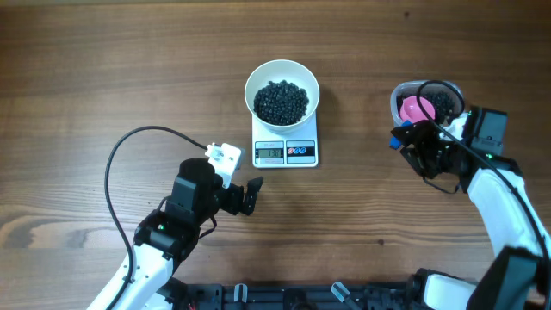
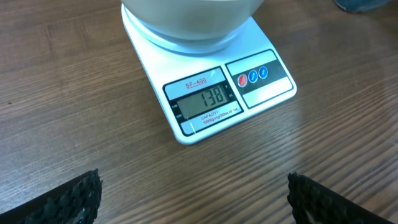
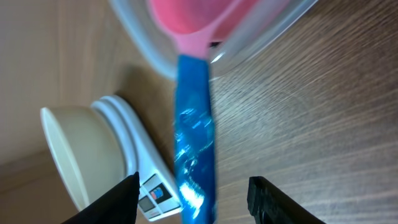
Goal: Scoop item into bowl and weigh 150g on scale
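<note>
Right end effector (image 3: 193, 190) astride blue scoop handle (image 3: 194, 112); jaws apart

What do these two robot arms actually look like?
Each is a smooth white tube ending in blocky black wrist parts. The left arm trails a looping black cable and carries a small white box beside the left gripper; the right arm shows a tiny green light. The fingers are black with knobbly, ridged pads.

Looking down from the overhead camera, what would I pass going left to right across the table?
First a black cable loop → left gripper → white bowl of black beads on the scale → clear tub holding the pink scoop.
</note>
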Available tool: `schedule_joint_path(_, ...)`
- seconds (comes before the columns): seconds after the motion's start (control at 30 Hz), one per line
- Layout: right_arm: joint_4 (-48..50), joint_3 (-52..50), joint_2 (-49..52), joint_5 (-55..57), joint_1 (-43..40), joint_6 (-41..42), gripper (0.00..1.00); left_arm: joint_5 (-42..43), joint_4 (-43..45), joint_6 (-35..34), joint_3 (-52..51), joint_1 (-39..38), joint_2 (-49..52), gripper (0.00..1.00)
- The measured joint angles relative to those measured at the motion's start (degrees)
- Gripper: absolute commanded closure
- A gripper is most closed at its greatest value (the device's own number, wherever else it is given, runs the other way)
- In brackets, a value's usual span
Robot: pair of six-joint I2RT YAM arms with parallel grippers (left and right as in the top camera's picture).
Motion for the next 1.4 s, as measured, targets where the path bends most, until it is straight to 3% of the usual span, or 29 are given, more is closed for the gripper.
schedule_joint_path(0.07, 5.1, -0.1, 3.2, -0.3, 0.0, -0.2, 0.45, 0.0, -0.1, 0.0, 0.0, 0.0, 0.0, 0.0)
schedule_joint_path(0.4, 8.9, -0.1, 5.6, -5.3, 0.0, -1.0, 0.93, 0.0, -0.1, 0.0, 0.0, 0.0, 0.0, 0.0)
schedule_joint_path(0.7, 8.6, -0.1, 1.6, -6.1, 0.0, -1.1, 0.96, 0.0, -0.1, 0.0, 0.0, 0.0, 0.0, 0.0)
schedule_joint_path(0.87, -7.0, 4.0, -8.1, -2.6, 0.0, -0.4, 0.96, 0.0, -0.1, 0.0, 0.0, 0.0, 0.0, 0.0)
schedule_joint_path(1.07, -39.5, 25.6, -8.5, 5.4, -0.1, -9.7, 0.96, 0.0, -0.2, 0.0, 0.0, 0.0, 0.0, 0.0)
schedule_joint_path(1.2, -55.3, 41.3, 1.6, 9.2, -0.1, -18.6, 0.96, 0.0, -0.1, 0.0, 0.0, 0.0, 0.0, 0.0)
schedule_joint_path(1.4, -57.7, 50.8, 17.9, 1.2, -0.1, -32.5, 0.96, 0.0, -0.1, 0.0, 0.0, 0.0, 0.0, 0.0)
